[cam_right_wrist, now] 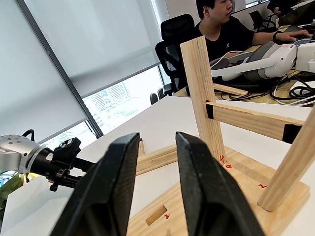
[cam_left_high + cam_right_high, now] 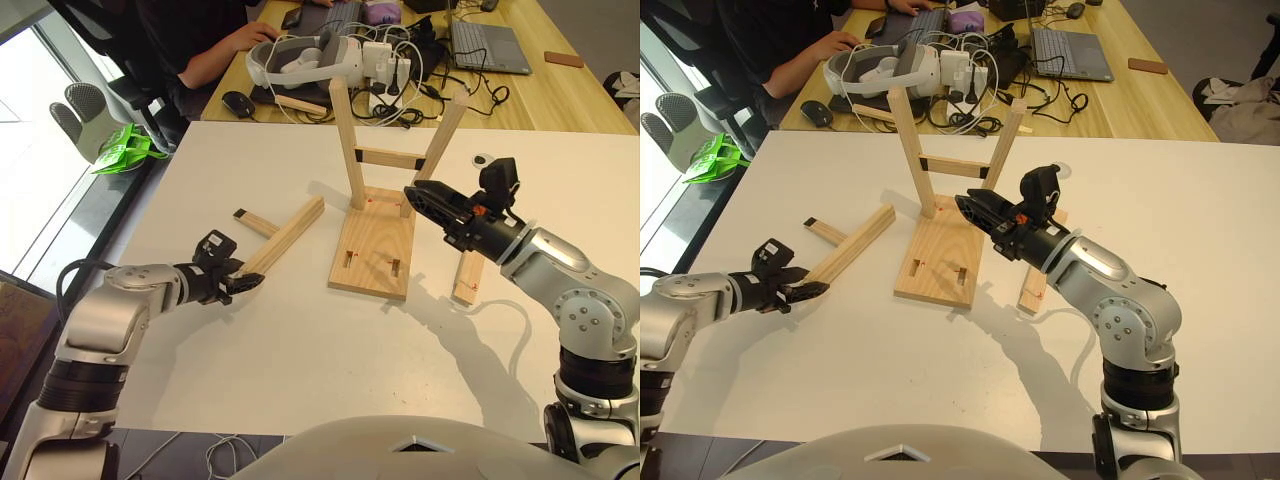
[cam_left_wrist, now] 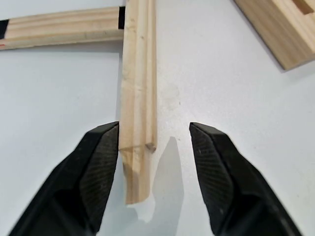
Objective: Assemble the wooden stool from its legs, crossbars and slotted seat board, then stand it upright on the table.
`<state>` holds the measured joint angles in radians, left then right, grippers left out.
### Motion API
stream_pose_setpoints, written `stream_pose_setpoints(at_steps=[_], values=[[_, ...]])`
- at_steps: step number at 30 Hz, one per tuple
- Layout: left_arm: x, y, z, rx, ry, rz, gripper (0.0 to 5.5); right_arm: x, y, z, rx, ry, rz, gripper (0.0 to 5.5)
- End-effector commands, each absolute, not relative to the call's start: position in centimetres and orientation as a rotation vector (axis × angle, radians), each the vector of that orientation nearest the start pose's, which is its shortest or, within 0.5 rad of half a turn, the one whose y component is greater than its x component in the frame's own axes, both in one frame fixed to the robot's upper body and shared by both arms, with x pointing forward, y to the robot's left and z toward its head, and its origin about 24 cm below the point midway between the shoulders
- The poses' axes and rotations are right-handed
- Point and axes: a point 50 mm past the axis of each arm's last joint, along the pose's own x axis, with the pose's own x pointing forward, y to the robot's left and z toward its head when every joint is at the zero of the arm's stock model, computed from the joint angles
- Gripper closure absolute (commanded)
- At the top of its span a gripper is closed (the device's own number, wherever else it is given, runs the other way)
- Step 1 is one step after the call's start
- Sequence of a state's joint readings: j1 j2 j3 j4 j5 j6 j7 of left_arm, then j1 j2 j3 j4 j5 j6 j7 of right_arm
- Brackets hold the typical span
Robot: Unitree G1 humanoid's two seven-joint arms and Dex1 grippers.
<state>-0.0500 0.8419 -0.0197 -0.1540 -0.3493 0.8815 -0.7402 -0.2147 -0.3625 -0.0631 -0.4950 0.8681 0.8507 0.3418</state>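
left gripper (image 3: 153, 129) is partly open and holding nothing. it straddles the near end of a long pale wooden leg (image 3: 138, 73) that lies flat on the white table (image 2: 300, 380). one finger (image 3: 98, 162) sits right against the leg's side and the other stands off. so we'd shift across and centre the wood before closing, or the squeeze may skid it. a short pale crossbar (image 2: 255, 222) juts from the leg's side farther along. we judge it will pull the lift to one side, so grip firm and rise slow. beyond lies the flat light-wood slotted seat board (image 2: 375, 262), with two upright legs (image 2: 347, 140) and a joining crossbar (image 2: 385, 158) seated in it. the two slots nearer us are unfilled. right gripper (image 2: 412, 192), fingers parted and empty, hovers just by the board. we'd have it steady the board for the insertion.
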Motion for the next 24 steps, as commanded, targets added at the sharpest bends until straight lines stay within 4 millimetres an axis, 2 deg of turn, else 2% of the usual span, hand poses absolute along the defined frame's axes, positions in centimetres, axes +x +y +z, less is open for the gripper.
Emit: stream_pose_setpoints(at_steps=[1, 7, 14, 19, 24], values=[[23.2, 26.3, 6.4, 0.228, 0.852, -0.555, 3.57, 24.6, -13.2, 15.1, 0.305, 0.138, 0.837, 4.14], [24.4, 26.1, 7.4, 0.228, 0.764, -0.488, 4.43, 24.5, -13.2, 15.0, 0.309, 0.138, 0.821, 4.14], [24.2, 26.3, 7.4, 0.232, 0.738, -0.453, 4.46, 24.6, -13.3, 15.0, 0.307, 0.139, 0.813, 4.14], [25.6, 27.8, 10.7, 0.362, 0.523, -0.246, 4.46, 25.0, -13.5, 14.9, 0.327, 0.134, 0.768, 4.14], [26.2, 27.5, 15.1, 0.518, 0.225, -0.081, 4.46, 25.6, -12.3, 16.2, 0.522, 0.087, 0.841, 3.30]])
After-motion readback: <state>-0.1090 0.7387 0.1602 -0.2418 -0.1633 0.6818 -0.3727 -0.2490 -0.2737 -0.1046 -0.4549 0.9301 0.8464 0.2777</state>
